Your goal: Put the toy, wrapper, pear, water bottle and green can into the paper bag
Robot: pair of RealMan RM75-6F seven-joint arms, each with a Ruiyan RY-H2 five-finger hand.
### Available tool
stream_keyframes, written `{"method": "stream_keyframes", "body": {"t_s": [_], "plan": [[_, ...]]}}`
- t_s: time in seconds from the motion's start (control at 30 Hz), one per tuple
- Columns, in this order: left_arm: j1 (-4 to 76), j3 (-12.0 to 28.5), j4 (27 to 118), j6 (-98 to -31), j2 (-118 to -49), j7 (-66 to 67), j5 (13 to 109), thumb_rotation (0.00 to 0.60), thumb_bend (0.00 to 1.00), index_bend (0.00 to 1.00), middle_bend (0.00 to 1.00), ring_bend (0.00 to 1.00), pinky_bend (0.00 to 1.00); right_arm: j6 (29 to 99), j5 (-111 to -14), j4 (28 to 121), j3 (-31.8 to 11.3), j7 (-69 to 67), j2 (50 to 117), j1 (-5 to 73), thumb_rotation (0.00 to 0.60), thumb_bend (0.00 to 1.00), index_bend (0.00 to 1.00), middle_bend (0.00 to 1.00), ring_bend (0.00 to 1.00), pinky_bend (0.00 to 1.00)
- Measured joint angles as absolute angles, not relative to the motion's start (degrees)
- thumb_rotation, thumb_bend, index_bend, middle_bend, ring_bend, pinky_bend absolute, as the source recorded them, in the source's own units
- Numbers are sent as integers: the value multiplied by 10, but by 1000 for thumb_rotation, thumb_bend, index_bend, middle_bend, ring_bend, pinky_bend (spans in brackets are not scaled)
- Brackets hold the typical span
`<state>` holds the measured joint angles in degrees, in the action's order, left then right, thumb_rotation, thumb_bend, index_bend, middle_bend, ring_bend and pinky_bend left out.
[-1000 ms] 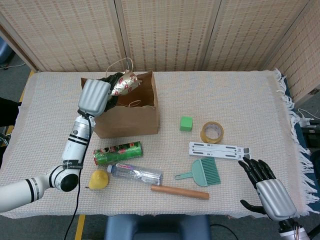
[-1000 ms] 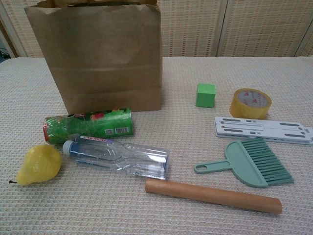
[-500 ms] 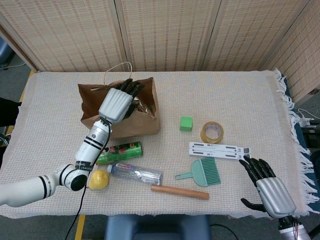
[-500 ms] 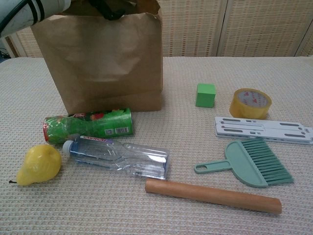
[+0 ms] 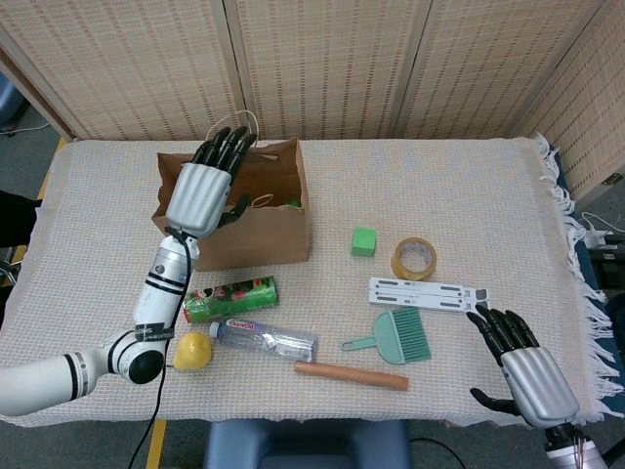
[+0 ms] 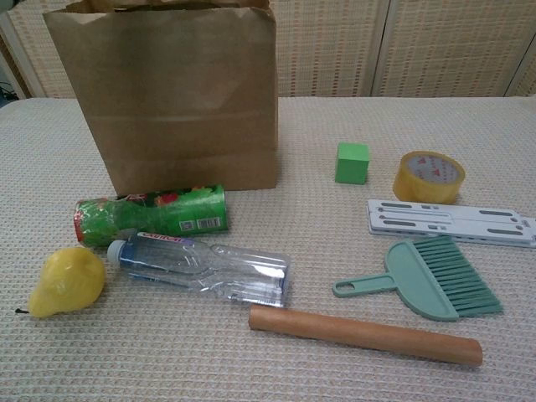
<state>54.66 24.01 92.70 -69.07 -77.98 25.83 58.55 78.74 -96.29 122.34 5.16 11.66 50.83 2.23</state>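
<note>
The brown paper bag [image 5: 262,237] stands open at the back left, and its front wall [image 6: 167,109] fills the upper left of the chest view. My left hand [image 5: 203,188] hovers over the bag's left rim, fingers straight and spread, holding nothing. A bit of green shows inside the bag; the wrapper is hidden. In front of the bag lie the green can [image 5: 230,298] [image 6: 151,213], the water bottle [image 5: 266,339] [image 6: 201,268] and the yellow pear [image 5: 193,350] [image 6: 67,280]. My right hand [image 5: 518,376] rests open at the front right corner, seen in the head view only.
A green cube [image 5: 363,240], a tape roll [image 5: 413,258], a white slotted bar [image 5: 426,293], a green hand brush [image 5: 395,337] and a wooden rod [image 5: 352,374] lie right of the bag. The cloth-covered table's fringed edge [image 5: 576,254] runs along the right.
My left hand held the shiny wrapper above the bag, dipped into the bag, and has now risen out empty with its fingers spread. The right hand has not moved.
</note>
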Motion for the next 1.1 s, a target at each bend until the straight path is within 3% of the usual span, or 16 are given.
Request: {"method": "stream_keyframes", "body": {"t_s": [0.27,0.53,0.63,0.83,1.1], "plan": [[422,223,1055,-747,-660,168,623,600,400,80,0,7,213,791,-979,1224,58,120,509,18,600,54,0,0,0,0],[304,116,1086,-773,-578,82,746,600,356,61,0,1,203,791,-985,1223,62,125,513,16,600,54,0,0,0,0],[277,67,1073,-774,-569,71,800,600,314,7,0,0,157,791,-992,1224,65,128,514,15,600,54,0,0,0,0],[226,-51,1005,-781,-575,10,951,600,309,0,0,0,134,789,-997,1225,69,131,516,13,600,54,0,0,0,0],[179,-125,882,-805,-632,-8,1088,600,310,0,0,0,114,788,-1000,1226,71,130,514,12,600,54,0,0,0,0]]}}
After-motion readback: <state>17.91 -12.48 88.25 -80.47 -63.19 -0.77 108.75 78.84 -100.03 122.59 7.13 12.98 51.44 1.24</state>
